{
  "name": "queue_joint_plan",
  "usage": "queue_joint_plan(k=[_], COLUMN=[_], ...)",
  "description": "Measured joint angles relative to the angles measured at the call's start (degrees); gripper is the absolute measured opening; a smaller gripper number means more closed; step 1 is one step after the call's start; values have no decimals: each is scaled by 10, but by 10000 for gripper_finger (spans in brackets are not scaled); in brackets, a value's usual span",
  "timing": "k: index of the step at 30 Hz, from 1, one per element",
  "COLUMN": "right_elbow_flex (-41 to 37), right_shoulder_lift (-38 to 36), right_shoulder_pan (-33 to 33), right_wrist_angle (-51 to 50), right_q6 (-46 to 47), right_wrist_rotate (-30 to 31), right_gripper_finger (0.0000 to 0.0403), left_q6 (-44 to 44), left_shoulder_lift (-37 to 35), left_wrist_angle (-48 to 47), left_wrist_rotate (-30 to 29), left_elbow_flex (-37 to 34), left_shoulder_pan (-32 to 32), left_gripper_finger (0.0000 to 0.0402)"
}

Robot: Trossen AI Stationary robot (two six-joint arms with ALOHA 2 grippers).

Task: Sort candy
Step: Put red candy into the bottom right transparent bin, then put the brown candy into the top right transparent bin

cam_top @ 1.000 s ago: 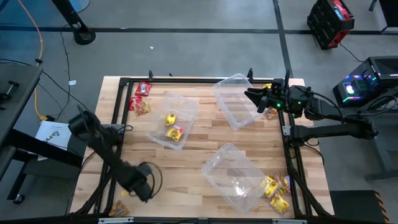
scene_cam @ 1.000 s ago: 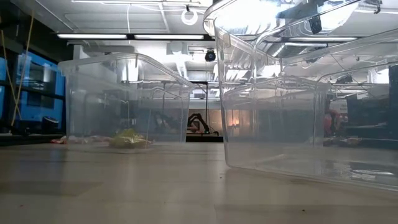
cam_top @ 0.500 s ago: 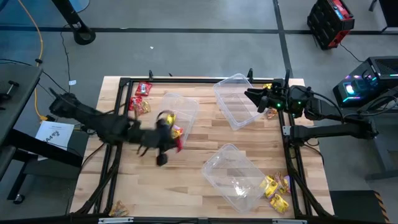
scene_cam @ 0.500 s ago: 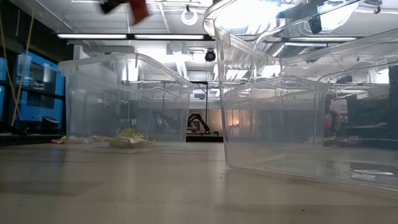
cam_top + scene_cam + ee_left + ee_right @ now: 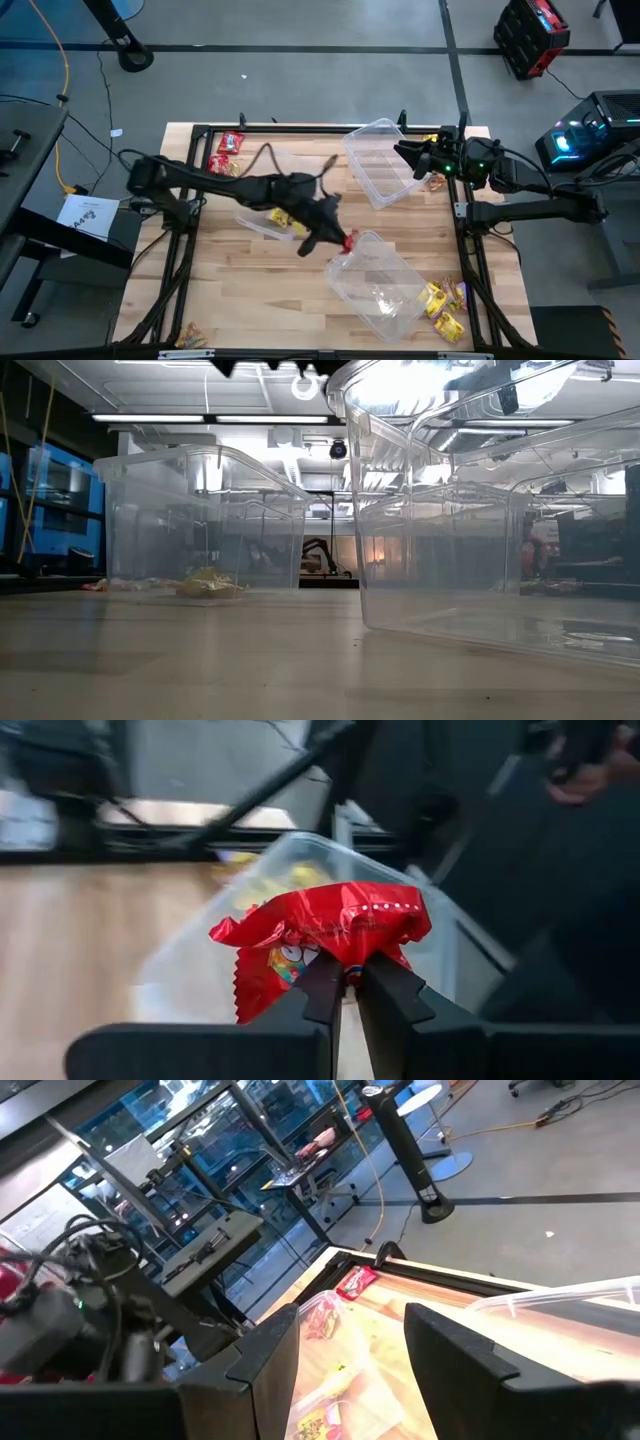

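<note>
At frame centre, high view: left end effector (image 5: 343, 240) pinching red candy (image 5: 325, 935) over near tub's rim (image 5: 345, 258) | upper right: right end effector (image 5: 403, 155) spread, beside far tub (image 5: 375, 165) | counter (image 5: 290, 285)

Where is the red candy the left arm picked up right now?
The red candy is pinched in the left end effector, mid-table in the high view, at the near tub's left corner.
</note>
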Motion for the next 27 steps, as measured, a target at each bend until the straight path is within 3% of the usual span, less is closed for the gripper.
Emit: queue_joint_plan(k=[6,14,17,21,24,27], right_elbow_flex=[0,0,0,0,0,0], right_shoulder_lift=[0,0,0,0,0,0], right_shoulder_pan=[0,0,0,0,0,0], right_wrist_angle=[0,0,0,0,-4,-12], right_q6=[0,0,0,0,0,2], right_wrist_rotate=[0,0,-2,-8,-9,-19], right_gripper_finger=[177,177,177,177,177,177], left_q6=[-38,-58,-59,-59,-77,-141], left_shoulder_lift=[55,33,1,-74,-143,-192], left_wrist_angle=[-34,-65,-162,-380,-512,-615], left_wrist_rotate=[72,78,78,52,-21,-107], left_elbow_flex=[43,45,45,44,26,-2], left_shoulder_pan=[-4,-4,10,25,-12,-92], left_gripper_finger=[70,158,170,169,161,152])
